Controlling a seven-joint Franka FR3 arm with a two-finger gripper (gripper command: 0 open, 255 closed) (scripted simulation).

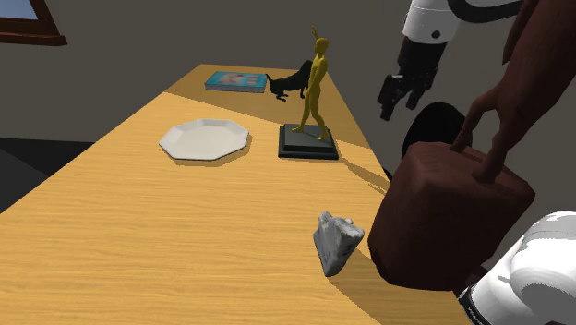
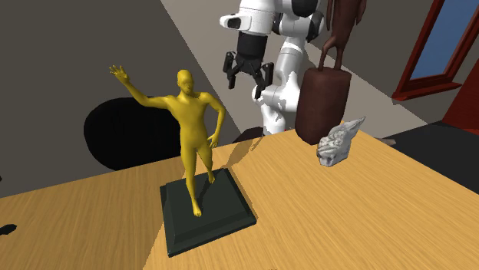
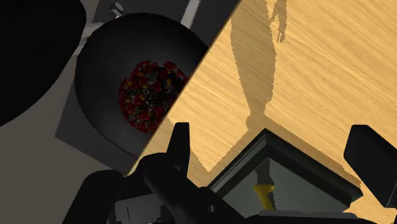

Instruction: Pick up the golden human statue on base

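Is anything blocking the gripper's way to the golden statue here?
Nothing visible does. The open gripper hangs beside the golden statue with no object between them. The brown statue and the grey lump lie well off that line.

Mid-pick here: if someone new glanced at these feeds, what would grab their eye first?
The golden statue, one arm raised, stands upright on its dark base near the right edge of the table in the shoulder view. Next come the big dark-brown statue on its block at that view's lower right and the open gripper hanging to the golden statue's right, touching nothing.
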